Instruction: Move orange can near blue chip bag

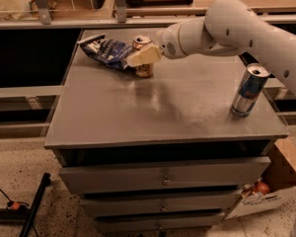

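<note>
Gripper point(144, 57), cream-coloured and at the end of a thick white arm point(237, 23), sat just to the right of the blue chip bag point(107, 51) as the camera saw it, open at the middle of the orange can point(144, 71). One pale finger point(137, 59) lay across the front of the can; the other was hidden behind it. The can stood upright, its silver top showing above the finger and its tan lower body below. Its base looked to be at the level of the grey cabinet top point(163, 107), though I could not tell whether it rested there or was held just clear.

The can was right beside the bag's right end, and whether the two touched could not be made out. The bag lay crumpled on its side, dark blue with white print, its whitish end pointing left, away from the can.

Well apart from the bag, far to the right and nearer the front edge, a taller blue-and-silver can point(248, 90) stood upright. Below the bag's level, the cabinet's drawers point(163, 179) faced the camera. Lower still and far to the right of the bag, a cardboard box point(282, 179) sat on the floor. A black stand point(34, 201) lay on the floor down to the bag's left.
</note>
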`<state>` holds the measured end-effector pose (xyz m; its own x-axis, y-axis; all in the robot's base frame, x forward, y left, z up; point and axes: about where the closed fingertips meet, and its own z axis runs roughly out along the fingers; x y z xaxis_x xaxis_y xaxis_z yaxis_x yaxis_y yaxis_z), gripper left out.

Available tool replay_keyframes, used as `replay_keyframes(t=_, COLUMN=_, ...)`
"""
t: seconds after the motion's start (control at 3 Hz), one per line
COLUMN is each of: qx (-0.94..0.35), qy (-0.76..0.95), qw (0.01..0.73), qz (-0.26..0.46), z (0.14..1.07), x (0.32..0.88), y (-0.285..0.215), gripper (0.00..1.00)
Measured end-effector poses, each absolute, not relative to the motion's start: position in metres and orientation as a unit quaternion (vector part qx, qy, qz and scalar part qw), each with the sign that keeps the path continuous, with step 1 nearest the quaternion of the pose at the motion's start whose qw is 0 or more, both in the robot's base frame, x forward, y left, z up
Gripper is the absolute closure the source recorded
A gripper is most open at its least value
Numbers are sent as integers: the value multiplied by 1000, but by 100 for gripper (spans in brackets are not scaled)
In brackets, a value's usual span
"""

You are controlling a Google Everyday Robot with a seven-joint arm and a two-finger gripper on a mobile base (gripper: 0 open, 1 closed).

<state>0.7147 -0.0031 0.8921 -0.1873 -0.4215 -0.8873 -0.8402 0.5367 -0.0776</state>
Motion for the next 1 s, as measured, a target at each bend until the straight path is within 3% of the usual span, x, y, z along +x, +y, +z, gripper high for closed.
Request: replay_keyframes(t=1.0, qx=-436, qy=744, qw=471, qz=189, z=921, x=702, y=-21, gripper=0)
